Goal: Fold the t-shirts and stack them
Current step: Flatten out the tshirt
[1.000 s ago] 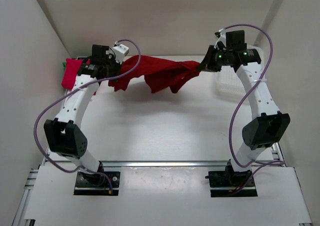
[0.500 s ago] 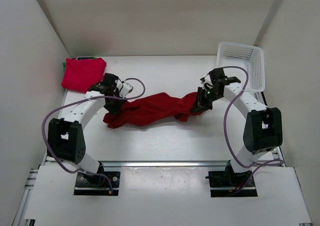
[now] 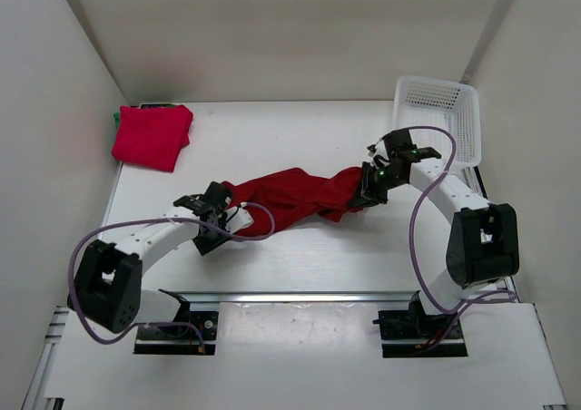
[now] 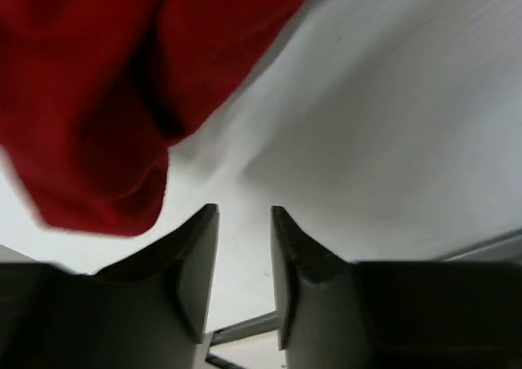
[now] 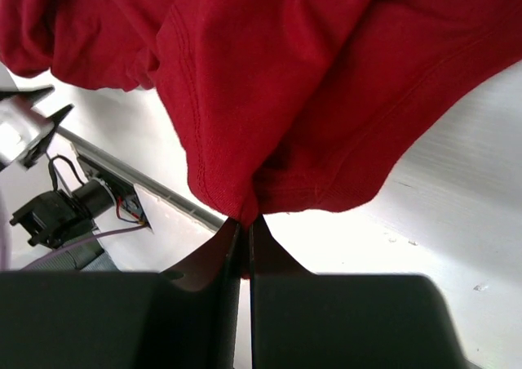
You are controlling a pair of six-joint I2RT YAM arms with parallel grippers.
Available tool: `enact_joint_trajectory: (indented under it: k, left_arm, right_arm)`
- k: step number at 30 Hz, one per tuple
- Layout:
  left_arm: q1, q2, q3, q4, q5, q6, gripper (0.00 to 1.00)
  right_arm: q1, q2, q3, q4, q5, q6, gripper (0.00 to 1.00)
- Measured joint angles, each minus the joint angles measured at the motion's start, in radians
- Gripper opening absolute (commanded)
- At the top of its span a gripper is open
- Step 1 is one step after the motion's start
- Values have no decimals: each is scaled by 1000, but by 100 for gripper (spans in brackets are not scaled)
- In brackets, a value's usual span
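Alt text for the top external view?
Crumpled red t-shirt lies across the table, its right end pinched in the right gripper, the left gripper open near its left end. Back left, folded red shirt; back right, white basket.

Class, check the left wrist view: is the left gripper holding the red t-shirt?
No, the left gripper stands open over bare table, with the red t-shirt lying clear of it.

Centre: crumpled red shirt (image 3: 290, 197) sprawls slantwise across the table (image 3: 300, 138), barring it.
Far left corner: folded red shirt (image 3: 152, 135) over a green shirt (image 3: 119, 117).
Far right corner: white basket (image 3: 438, 118).
Far middle: open passage between them.
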Motion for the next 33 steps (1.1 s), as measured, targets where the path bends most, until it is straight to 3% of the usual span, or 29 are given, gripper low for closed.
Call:
enact_joint_trajectory:
  k: [5,9,14,16,21,28,31,33]
  left_arm:
    - [2,56,-14,99,-61,-9,61]
    - [3,113,-1,206,-92,-9,56]
    - [6,235,27,265,-136,-12,5]
    - [13,242,53,258,-122,-20,0]
    - [47,204,135,187,-9,-21,0]
    - [140,48,354,-128,344,165,0]
    - [204,109,470,-232,480,212,0]
    - [256,232,546,-280,551,207,3]
  right_arm:
    - [19,3,1,0,4,0,5]
    - [23,3,1,2,3,3,4]
    - [18,3,1,8,3,14,3]
    - [17,3,1,12,4,16,3]
    - [6,-6,-2,14,5,16,2]
    - [-47,-77,-60,18,2,-3,1]
    - [-71,-82,-65,16,-2,-11,3]
    - [-77,-82,-64,16,-5,-17,1]
